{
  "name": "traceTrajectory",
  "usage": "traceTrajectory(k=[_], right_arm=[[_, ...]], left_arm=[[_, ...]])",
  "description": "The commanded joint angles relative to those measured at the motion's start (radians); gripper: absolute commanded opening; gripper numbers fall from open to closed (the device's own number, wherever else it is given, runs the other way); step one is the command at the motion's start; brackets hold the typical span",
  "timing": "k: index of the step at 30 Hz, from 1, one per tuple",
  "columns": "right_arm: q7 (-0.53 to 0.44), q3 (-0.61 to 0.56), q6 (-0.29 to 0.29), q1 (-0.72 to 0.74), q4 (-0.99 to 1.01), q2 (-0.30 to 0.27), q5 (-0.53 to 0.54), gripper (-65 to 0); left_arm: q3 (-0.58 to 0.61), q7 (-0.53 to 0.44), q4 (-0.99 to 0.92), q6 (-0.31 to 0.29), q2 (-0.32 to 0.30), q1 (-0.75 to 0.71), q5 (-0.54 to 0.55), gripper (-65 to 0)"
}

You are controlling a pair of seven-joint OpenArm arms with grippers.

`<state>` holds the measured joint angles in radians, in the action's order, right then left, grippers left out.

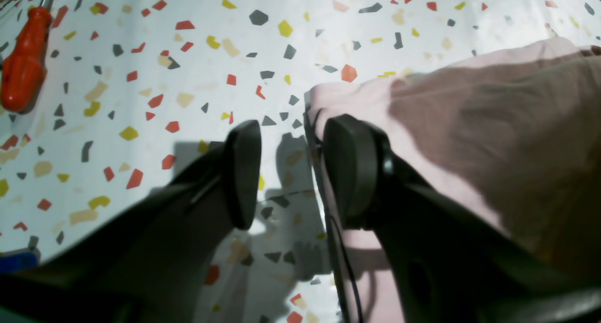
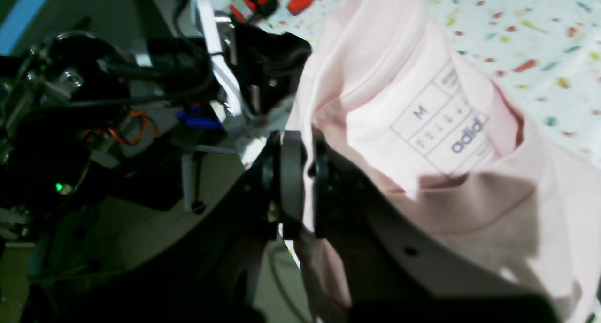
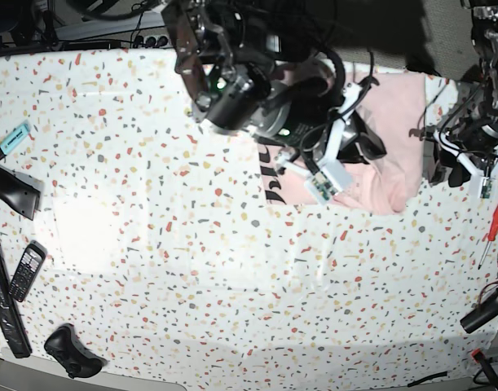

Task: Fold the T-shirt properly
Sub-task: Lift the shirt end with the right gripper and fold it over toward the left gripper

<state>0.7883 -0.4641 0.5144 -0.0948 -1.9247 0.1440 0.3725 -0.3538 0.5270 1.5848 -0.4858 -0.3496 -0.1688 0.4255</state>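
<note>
Your right tool (image 2: 303,182) is clamped on the T-shirt (image 2: 404,93) near its collar label, bunched on the surface (image 3: 151,204). Your left tool (image 1: 291,173) is partly open at the hem. Likely next: grip there and spread it.

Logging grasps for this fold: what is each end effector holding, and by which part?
The right end effector pinches the pink T-shirt by a fabric fold near the collar label. The left end effector is open beside the shirt's edge, holding nothing.
</note>
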Motion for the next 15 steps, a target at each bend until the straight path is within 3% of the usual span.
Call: traceTrajectory(k=[1,9,15], right_arm=[[-0.054,-0.019,0.005,0.032,0.007,0.013,0.027,-65.0],[-0.141,-0.135,-0.019,0.2,0.21,0.013,0.027,-65.0],[-0.165,-0.209,-0.019,0.295,0.25,0.013,0.027,-65.0]], left_arm=[[-0.006,-0.019,0.013,-0.005,-0.017,0.005,0.012,-39.6],[-0.006,-0.02,0.013,-0.005,-0.02,0.006,0.01,-39.6],[-0.006,-0.02,0.013,-0.005,-0.02,0.006,0.009,-39.6]])
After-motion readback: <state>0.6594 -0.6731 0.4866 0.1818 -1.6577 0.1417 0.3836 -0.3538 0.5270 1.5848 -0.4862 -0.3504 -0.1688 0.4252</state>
